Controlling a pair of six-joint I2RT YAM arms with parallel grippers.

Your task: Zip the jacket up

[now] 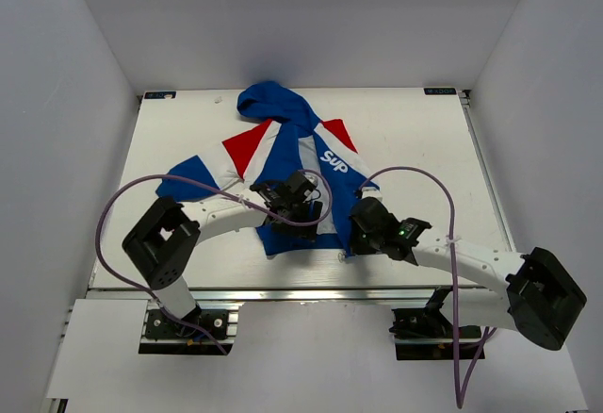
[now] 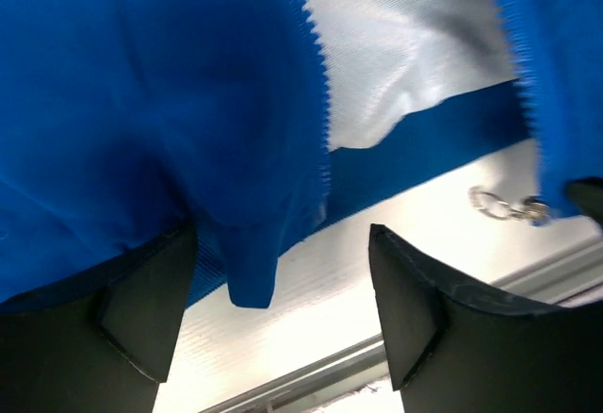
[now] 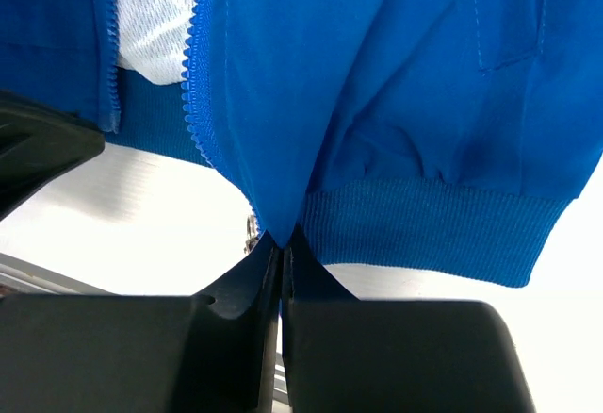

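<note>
The blue jacket (image 1: pixel 283 154), with red and white panels and white "Sup" lettering, lies on the white table, hood at the far side, front open at the bottom. My left gripper (image 1: pixel 297 201) is open over the lower front; a loose blue corner (image 2: pixel 250 276) hangs between its fingers (image 2: pixel 141 314), apparently unpinched. Zipper teeth (image 2: pixel 318 83) run along the open edge, with a metal pull ring (image 2: pixel 492 204) to the right. My right gripper (image 1: pixel 358 234) is shut on a fold of the jacket's bottom edge (image 3: pixel 283 215), beside the ribbed hem (image 3: pixel 433 224) and the zipper teeth (image 3: pixel 195 74).
White mesh lining (image 3: pixel 151 17) shows inside the open front. A metal rail (image 1: pixel 301 292) runs along the table's near edge. Purple cables (image 1: pixel 415 173) loop over both arms. White walls enclose the table on three sides.
</note>
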